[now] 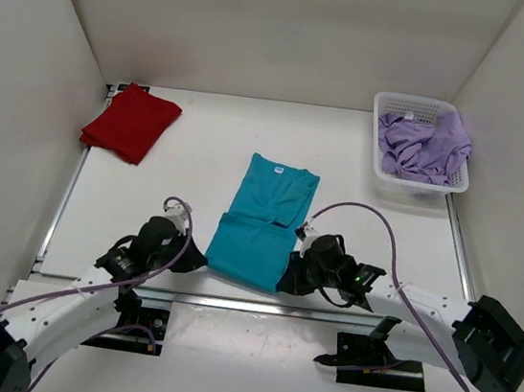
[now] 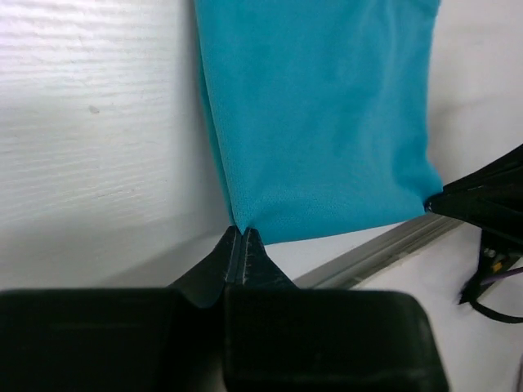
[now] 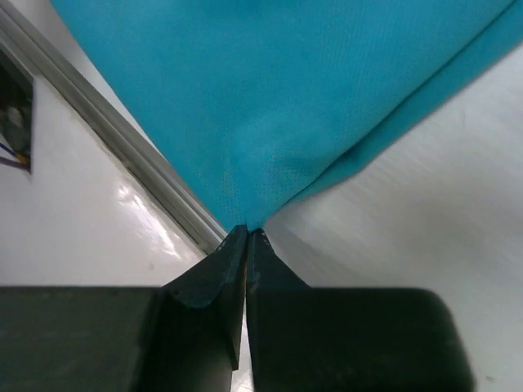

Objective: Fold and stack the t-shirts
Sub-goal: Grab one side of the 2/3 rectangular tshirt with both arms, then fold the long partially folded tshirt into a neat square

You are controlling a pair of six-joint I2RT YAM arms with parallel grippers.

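As the teal t-shirt [image 1: 260, 227] lies flat, left jaws and right jaws clamp its corners.

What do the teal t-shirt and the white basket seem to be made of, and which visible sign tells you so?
The teal t-shirt looks like soft, matte knit fabric: a fine dotted texture shows close up. The white basket seems moulded plastic, going by its stiff open-grid walls.

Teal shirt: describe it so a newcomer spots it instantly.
On the white table, find the near edge between the arms. The teal shirt lies there, pinched by left gripper and right gripper; the red shirt sits far left, the lavender shirt in the basket.
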